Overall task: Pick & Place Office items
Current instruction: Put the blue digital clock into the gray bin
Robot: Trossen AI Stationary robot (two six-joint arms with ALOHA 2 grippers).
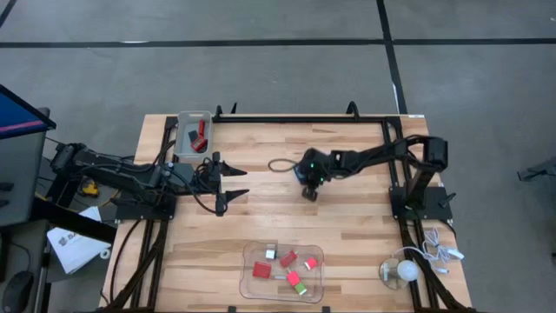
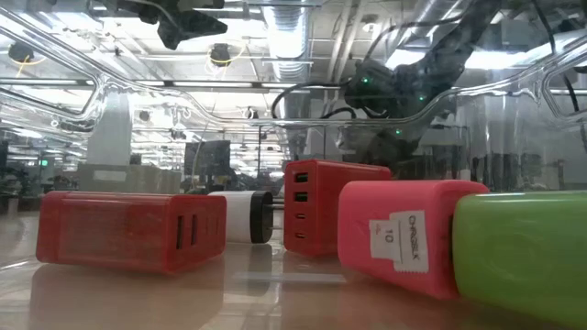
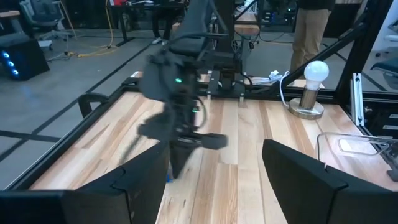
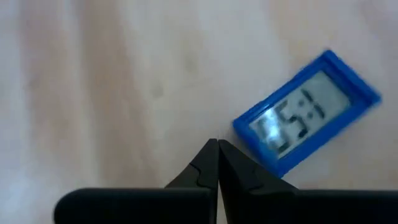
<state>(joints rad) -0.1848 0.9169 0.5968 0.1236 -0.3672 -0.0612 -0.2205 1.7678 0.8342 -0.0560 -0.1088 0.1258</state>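
A wooden table [image 1: 347, 252] is seen from above with a dark robot arm at each side. The right gripper [image 1: 309, 190] reaches in from the right edge to the middle of the table and points down at the boards. Its own wrist camera shows its two fingers [image 4: 208, 165] pressed together with nothing between them, their tips just beside a small blue clock [image 4: 307, 111] with a pale screen. The clock lies flat on the wood, tilted, and I cannot tell whether the tips touch it.

The left gripper [image 1: 233, 182] waits over the left part of the table, well apart from the right one. Its fingers [image 3: 311, 180] are spread wide and hold nothing.

A clear tray [image 1: 252, 283] sits near the front edge of the table. It holds several small red blocks [image 1: 261, 270], a white piece [image 1: 270, 253] and a green bit [image 1: 301, 289]. The camera at table height looks from inside this tray: a red charger block [image 2: 128, 229] lies on its side at the left, and a second red charger [image 2: 323, 205] stands upright behind it.

A second, smaller tray [image 1: 185, 117] sits at the back left corner. It holds a red piece [image 1: 201, 132] and a flat black piece [image 1: 190, 136].

A round white lamp [image 1: 407, 271] with a white cable [image 1: 439, 255] stands at the front right corner.
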